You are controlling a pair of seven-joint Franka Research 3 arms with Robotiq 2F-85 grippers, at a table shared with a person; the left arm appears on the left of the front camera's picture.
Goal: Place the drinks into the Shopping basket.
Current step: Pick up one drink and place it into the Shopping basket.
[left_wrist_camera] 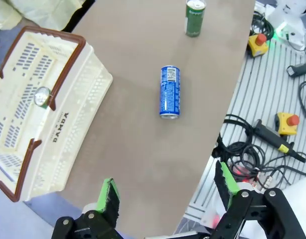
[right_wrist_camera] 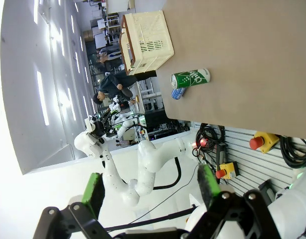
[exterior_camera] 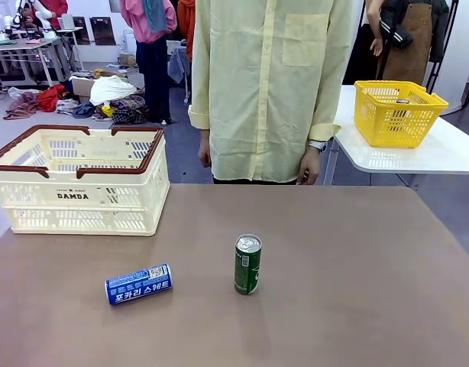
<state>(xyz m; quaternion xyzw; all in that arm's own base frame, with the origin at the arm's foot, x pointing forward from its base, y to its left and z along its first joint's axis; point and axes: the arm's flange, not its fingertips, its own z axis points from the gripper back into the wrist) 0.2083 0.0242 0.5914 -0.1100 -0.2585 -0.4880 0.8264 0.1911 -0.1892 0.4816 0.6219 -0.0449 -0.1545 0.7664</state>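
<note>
A dark green can (exterior_camera: 247, 264) stands upright near the middle of the brown table. To its left a blue can (exterior_camera: 139, 284) lies on its side. The cream Shopping basket (exterior_camera: 82, 180) with a brown rim sits at the table's far left. In the left wrist view my left gripper (left_wrist_camera: 167, 186) is open, high above the table edge, with the blue can (left_wrist_camera: 169, 91), the green can (left_wrist_camera: 195, 18) and the basket (left_wrist_camera: 68, 119) ahead of it. My right gripper (right_wrist_camera: 150, 188) is open too, off the table, far from the green can (right_wrist_camera: 191, 78), the blue can (right_wrist_camera: 178, 94) and the basket (right_wrist_camera: 145, 35).
A person in a pale yellow shirt (exterior_camera: 269, 84) stands at the far edge, hands down. A yellow basket (exterior_camera: 399, 113) sits on a white side table at the right. A small round silver thing (left_wrist_camera: 42, 96) shows inside the cream basket. Cables and stop buttons (left_wrist_camera: 285, 122) lie beside the table.
</note>
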